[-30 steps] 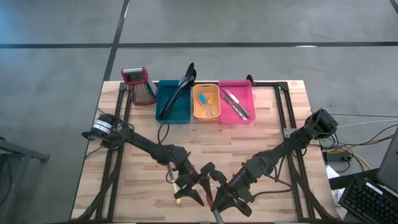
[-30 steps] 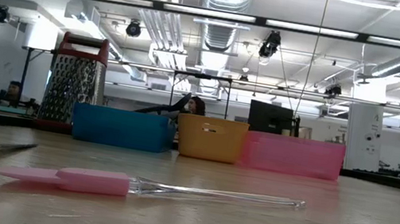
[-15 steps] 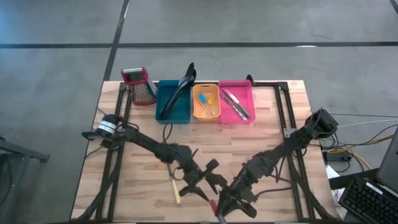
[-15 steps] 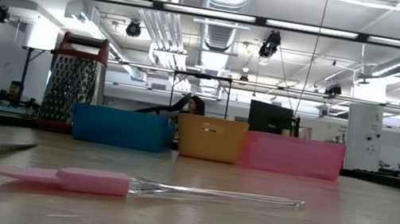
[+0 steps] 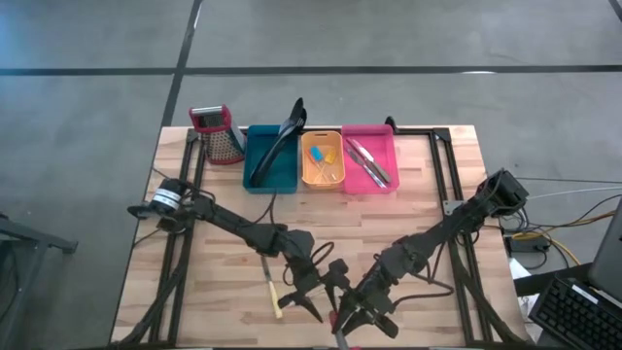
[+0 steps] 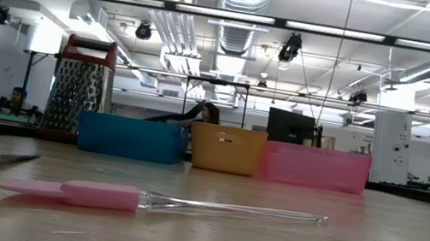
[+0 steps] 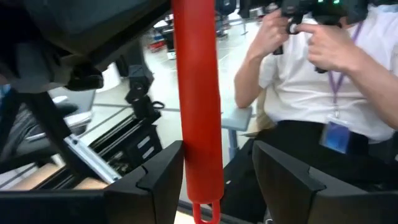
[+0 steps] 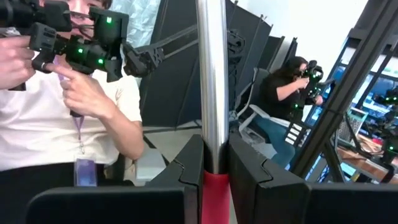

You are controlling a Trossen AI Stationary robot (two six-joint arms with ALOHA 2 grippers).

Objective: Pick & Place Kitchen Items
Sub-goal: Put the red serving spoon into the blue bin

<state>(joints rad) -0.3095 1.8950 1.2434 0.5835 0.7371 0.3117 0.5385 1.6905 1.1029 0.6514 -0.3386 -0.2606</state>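
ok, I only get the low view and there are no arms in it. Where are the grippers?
Observer: Both are above the near edge of the table, about centre, left gripper and right gripper close together.
Operator: Holding anything?
Observer: The right gripper is shut on a utensil, clamped where its metal shaft meets a red part.
Operator: And the left?
Observer: Its fingers stand open around a red handle with a loop at the end, apparently the same utensil's. There is a gap on one side, so it does not look gripped.
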